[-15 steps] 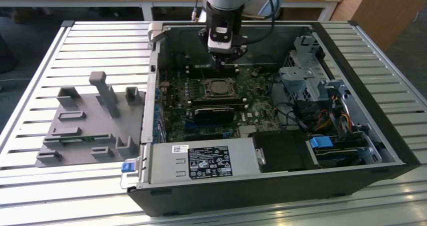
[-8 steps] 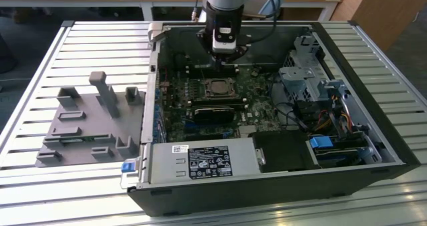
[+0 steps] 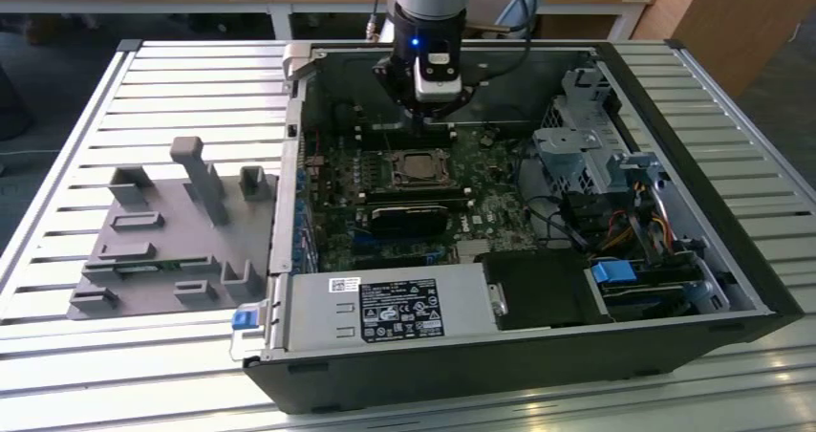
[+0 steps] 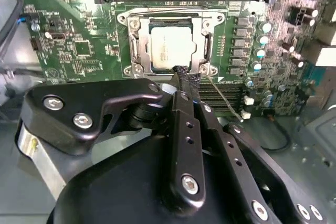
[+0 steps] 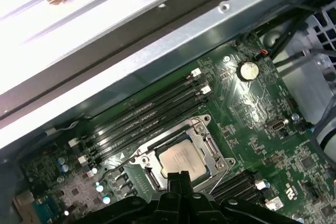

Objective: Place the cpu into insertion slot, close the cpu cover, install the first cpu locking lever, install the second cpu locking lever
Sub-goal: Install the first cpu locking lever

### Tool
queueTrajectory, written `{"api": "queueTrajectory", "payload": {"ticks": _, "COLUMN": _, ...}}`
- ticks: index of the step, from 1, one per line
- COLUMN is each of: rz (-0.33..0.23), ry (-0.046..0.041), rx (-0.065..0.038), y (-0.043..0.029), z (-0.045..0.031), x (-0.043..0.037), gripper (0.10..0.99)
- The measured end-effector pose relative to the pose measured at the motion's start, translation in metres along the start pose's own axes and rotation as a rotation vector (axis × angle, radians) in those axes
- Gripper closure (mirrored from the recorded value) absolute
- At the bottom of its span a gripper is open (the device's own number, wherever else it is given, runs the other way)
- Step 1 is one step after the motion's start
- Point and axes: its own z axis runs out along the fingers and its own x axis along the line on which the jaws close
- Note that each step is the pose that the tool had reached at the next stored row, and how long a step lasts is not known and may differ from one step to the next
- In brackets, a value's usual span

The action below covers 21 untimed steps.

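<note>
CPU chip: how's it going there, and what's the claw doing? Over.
Gripper shut, tip at the cpu cover edge. Cpu seated, showing through the cover's window. Nothing blocking.

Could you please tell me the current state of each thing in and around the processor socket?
cover: down flat around the chip.
chip: seated, top showing through the cover's window.
hand: shut, tips at the cover's edge.
computer case: lying on its side, open.
</note>
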Motion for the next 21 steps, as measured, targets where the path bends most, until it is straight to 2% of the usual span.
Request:
{"api": "queueTrajectory", "payload": {"ticks": 9, "rz": -0.112, "ry": 0.0028, "rx": 0.0, "y": 0.0, "z": 0.0, "x": 0.0, "gripper": 0.973}}
{"api": "queueTrajectory", "payload": {"ticks": 21, "rz": -0.211, "ry": 0.0053, "rx": 0.001, "y": 0.0, "z": 0.0, "x": 0.0, "gripper": 0.973}}
